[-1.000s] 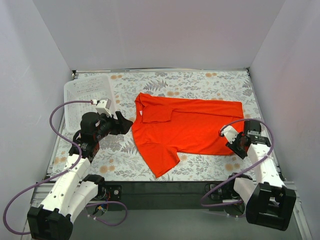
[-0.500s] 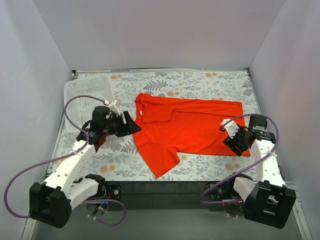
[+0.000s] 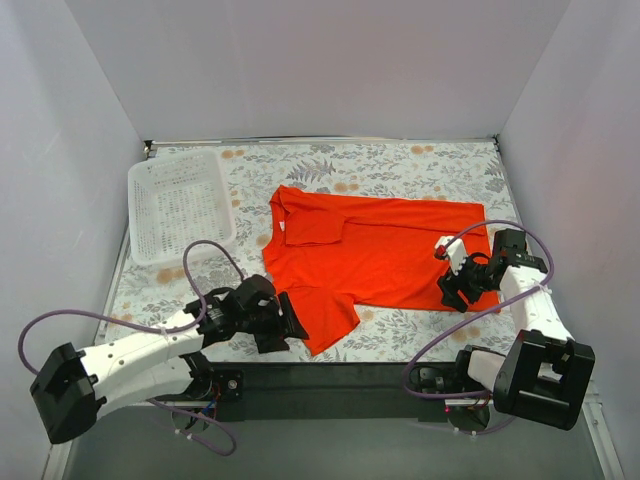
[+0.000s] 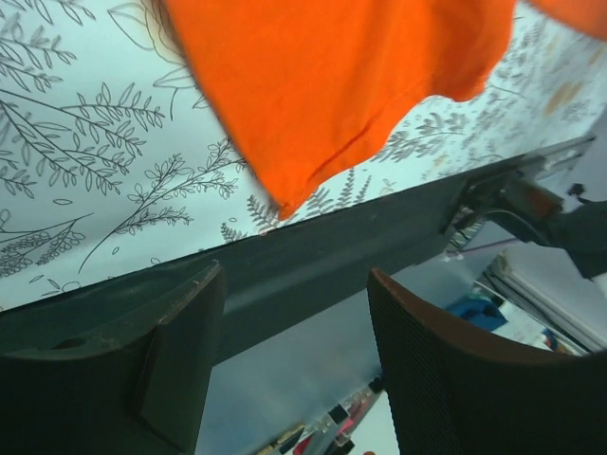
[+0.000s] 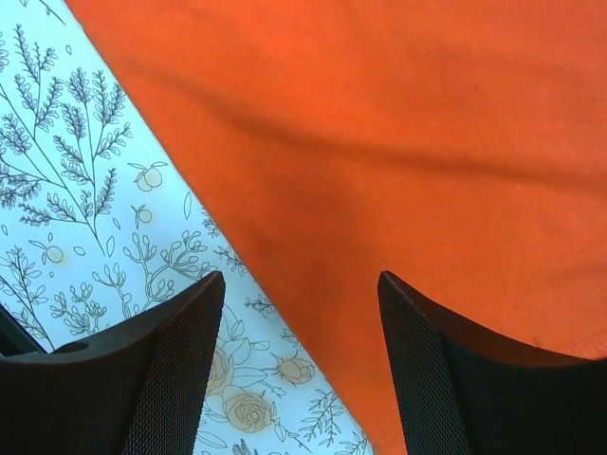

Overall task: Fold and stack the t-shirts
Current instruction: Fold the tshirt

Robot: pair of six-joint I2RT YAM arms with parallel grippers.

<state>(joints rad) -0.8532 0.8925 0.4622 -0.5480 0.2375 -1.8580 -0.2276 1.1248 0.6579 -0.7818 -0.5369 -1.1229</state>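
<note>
Floral-print table [image 3: 400,160] boxed in by plain white walls, with a white basket [image 3: 180,205] at the far left and an orange-red t-shirt [image 3: 380,250] spread flat across the middle and right, one sleeve pointing toward the near edge. Left gripper [image 3: 288,327] low at the near edge, just beside that sleeve's tip, jaws parted roughly halfway and gripping nothing. Right gripper [image 3: 450,290] poised over the shirt's near right hem, jaws likewise parted, orange fabric and a strip of bare table below them, nothing pinched.
</note>
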